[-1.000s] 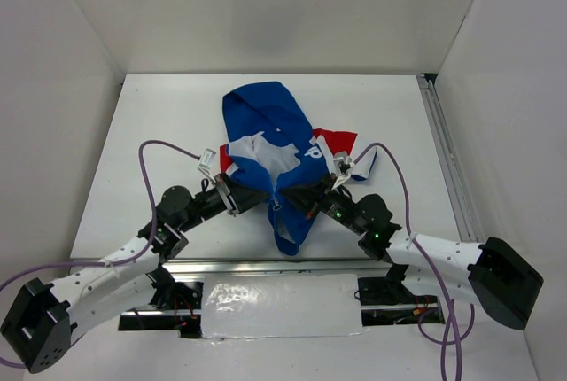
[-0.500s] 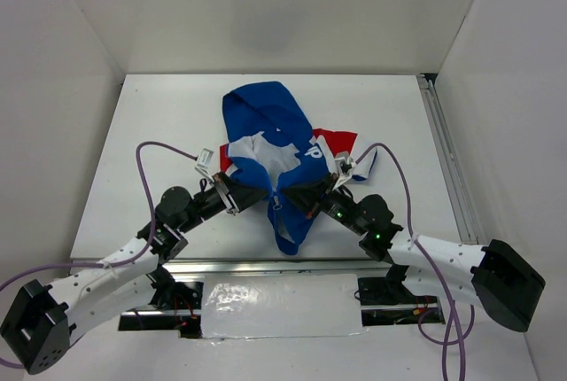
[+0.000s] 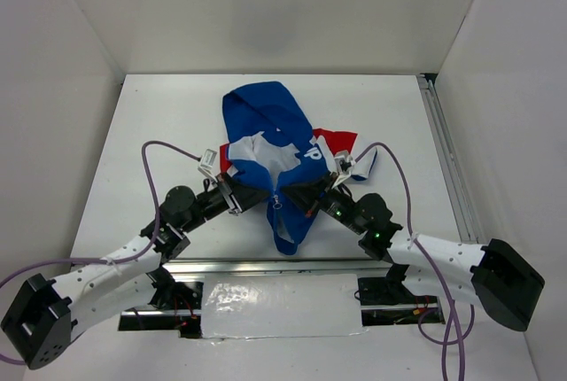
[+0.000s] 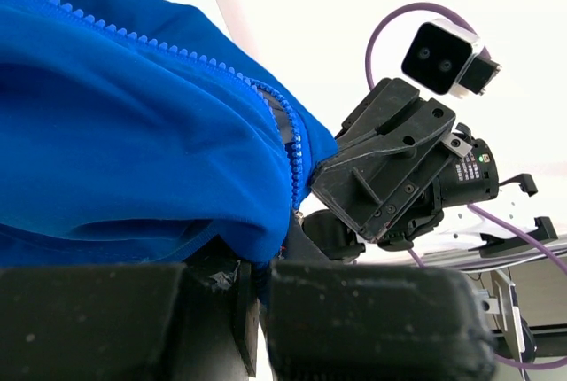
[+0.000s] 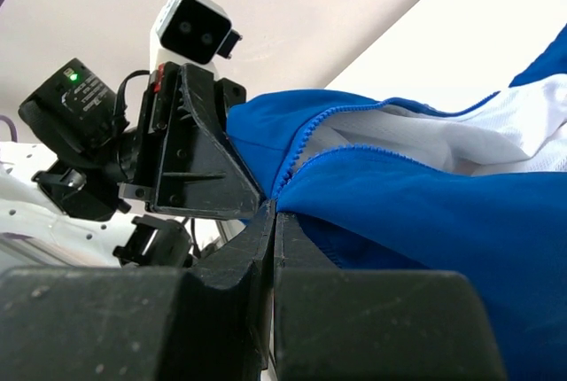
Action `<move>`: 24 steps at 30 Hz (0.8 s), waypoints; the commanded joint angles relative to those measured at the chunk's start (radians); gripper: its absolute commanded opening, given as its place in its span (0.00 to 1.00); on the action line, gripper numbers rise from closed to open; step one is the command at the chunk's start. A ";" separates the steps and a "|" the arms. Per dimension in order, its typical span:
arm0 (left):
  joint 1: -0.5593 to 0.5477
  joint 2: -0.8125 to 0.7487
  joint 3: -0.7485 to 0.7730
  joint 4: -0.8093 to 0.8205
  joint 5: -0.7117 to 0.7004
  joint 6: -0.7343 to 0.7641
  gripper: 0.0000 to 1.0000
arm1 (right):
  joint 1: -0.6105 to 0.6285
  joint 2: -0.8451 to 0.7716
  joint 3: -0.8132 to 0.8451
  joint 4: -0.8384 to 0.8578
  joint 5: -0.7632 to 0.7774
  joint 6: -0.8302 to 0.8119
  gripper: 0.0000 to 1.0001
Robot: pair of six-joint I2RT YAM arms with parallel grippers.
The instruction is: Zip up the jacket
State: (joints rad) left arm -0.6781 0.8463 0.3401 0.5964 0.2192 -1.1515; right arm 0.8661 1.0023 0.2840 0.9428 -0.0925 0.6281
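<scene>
Open table flanks jacket; walls hem left, right, far.

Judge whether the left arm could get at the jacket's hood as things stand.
Probably not at once: the left gripper has its jaws shut on the jacket beside the zipper and must let go first. Otherwise the hood lies uncovered.

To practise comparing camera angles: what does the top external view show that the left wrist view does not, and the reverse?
Only the top external view shows the whole jacket lying on the table, with its hood at the far end. Of the two, only the left wrist view shows the individual zipper teeth and blue fabric pinched in the closed left end effector. Both show the blue jacket front and the right end effector at its edge.
</scene>
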 commanded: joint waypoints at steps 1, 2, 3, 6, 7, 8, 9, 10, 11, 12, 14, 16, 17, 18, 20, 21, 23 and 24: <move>-0.009 -0.027 0.020 0.071 -0.018 0.035 0.00 | 0.010 -0.030 0.031 0.014 0.030 0.005 0.00; -0.009 -0.029 0.022 0.074 -0.008 0.038 0.00 | 0.010 -0.037 0.027 0.017 0.043 0.005 0.00; -0.009 -0.027 0.020 0.089 0.002 0.041 0.00 | 0.010 -0.039 0.026 0.017 0.056 0.010 0.00; -0.009 -0.013 0.025 0.112 0.037 0.038 0.00 | 0.010 -0.016 0.034 0.049 0.069 0.008 0.00; -0.011 0.002 0.028 0.117 0.049 0.039 0.00 | 0.010 0.007 0.035 0.069 0.054 0.007 0.00; -0.009 0.013 0.036 0.115 0.061 0.038 0.00 | 0.013 0.021 0.037 0.080 0.050 0.005 0.00; -0.009 0.023 0.048 0.111 0.084 0.038 0.00 | 0.011 0.042 0.047 0.094 0.051 0.018 0.00; -0.011 0.034 0.051 0.112 0.089 0.036 0.00 | 0.010 0.053 0.050 0.106 0.054 0.024 0.00; -0.012 0.051 0.051 0.118 0.094 0.033 0.00 | 0.010 0.062 0.047 0.122 0.066 0.044 0.00; -0.012 0.057 0.050 0.120 0.100 0.032 0.00 | 0.010 0.071 0.047 0.145 0.071 0.047 0.00; -0.014 0.066 0.048 0.131 0.109 0.041 0.00 | 0.010 0.078 0.046 0.146 0.089 0.058 0.00; -0.018 0.065 0.050 0.114 0.100 0.045 0.00 | 0.010 0.073 0.046 0.149 0.089 0.058 0.00; -0.020 0.060 0.050 0.102 0.092 0.047 0.00 | 0.011 0.068 0.043 0.149 0.089 0.074 0.00; -0.023 0.057 0.048 0.085 0.080 0.041 0.00 | 0.010 0.061 0.041 0.139 0.123 0.084 0.00; -0.028 0.051 0.039 0.062 0.045 0.026 0.00 | 0.013 0.036 0.040 0.113 0.169 0.146 0.00; -0.029 0.050 0.028 0.059 0.031 0.024 0.00 | 0.013 0.027 0.041 0.069 0.212 0.168 0.00; -0.035 0.043 0.020 0.042 -0.015 0.004 0.00 | 0.013 -0.004 0.043 0.024 0.235 0.255 0.00; -0.038 0.043 0.020 0.042 -0.015 0.004 0.00 | 0.013 -0.004 0.043 0.024 0.240 0.255 0.00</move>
State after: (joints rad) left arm -0.6964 0.9051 0.3500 0.6300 0.2306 -1.1351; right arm 0.8726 1.0439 0.2897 0.9424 0.0494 0.7769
